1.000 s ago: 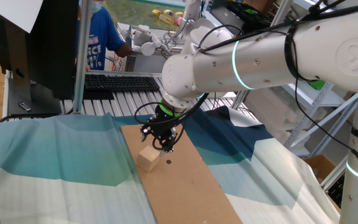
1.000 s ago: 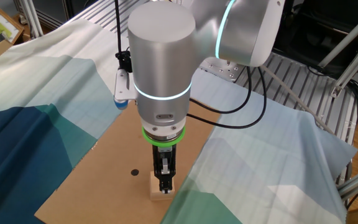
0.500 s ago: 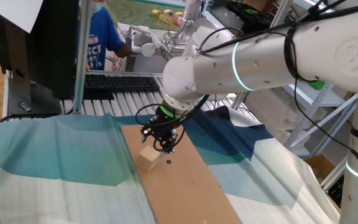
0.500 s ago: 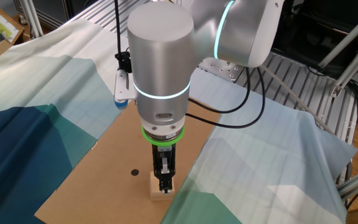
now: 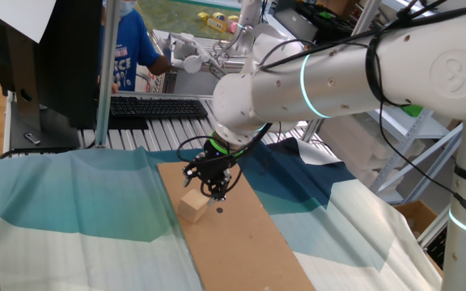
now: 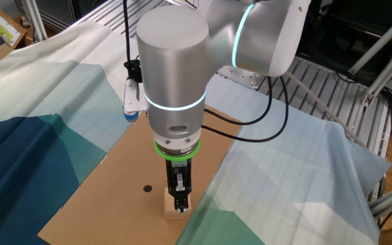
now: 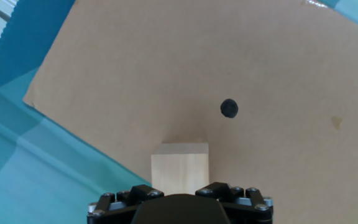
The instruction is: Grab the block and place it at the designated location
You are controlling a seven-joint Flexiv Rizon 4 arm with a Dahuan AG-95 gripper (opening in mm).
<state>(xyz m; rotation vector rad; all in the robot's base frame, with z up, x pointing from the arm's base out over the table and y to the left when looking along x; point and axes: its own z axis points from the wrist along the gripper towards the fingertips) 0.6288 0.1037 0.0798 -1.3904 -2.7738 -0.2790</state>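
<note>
Wooden cube block on flat cardboard, round black dot near, claw above block, opening unclear.

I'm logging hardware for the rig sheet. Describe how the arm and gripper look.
The arm is built of thick silver-grey cylindrical links with glowing cyan rings at the joints. A bright green collar sits at the wrist above the small black gripper. Black cables loop loosely from the arm to the wrist. A round embossed logo marks one joint cap.

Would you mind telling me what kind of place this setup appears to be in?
Probably a robotics lab or workshop: a robot arm works above cardboard at a cloth-draped table, with a keyboard and metal shelving behind.
</note>
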